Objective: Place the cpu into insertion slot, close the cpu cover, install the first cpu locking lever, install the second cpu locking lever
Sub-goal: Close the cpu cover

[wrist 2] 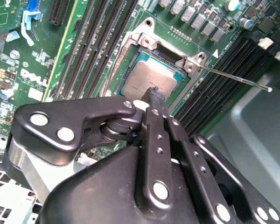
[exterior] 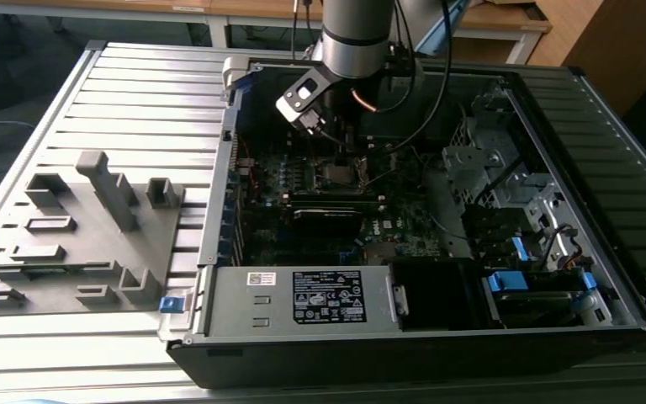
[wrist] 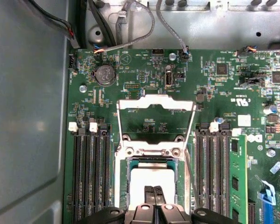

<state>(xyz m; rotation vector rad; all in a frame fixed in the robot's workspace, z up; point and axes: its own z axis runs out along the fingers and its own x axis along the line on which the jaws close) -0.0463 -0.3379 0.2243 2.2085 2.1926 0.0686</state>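
The cpu [wrist: 151,179] lies flat in its socket on the green motherboard, its silver-grey top also showing in the second wrist view [wrist 2: 142,79]. The cpu cover [wrist: 156,103] is swung open, its thin silver frame raised past the socket's far edge. One thin locking lever [wrist 2: 233,77] sticks out unlatched beside the socket, seen as a thin rod [wrist: 191,179] in the first wrist view. My gripper [wrist: 154,195] hangs just over the cpu's near edge with its two black fingers pressed together and nothing between them; its tip [wrist 2: 156,95] is at the chip's rim. In the exterior view the gripper [exterior: 325,135] is inside the open case above the socket [exterior: 340,175].
Memory slots [wrist: 91,172] flank the socket on both sides. Cables [wrist: 130,32] run along the case wall beyond the board. A power supply box [exterior: 300,299] and drive bays [exterior: 525,278] fill the case's near side. A grey fixture [exterior: 76,244] lies on the slatted table at the exterior view's left.
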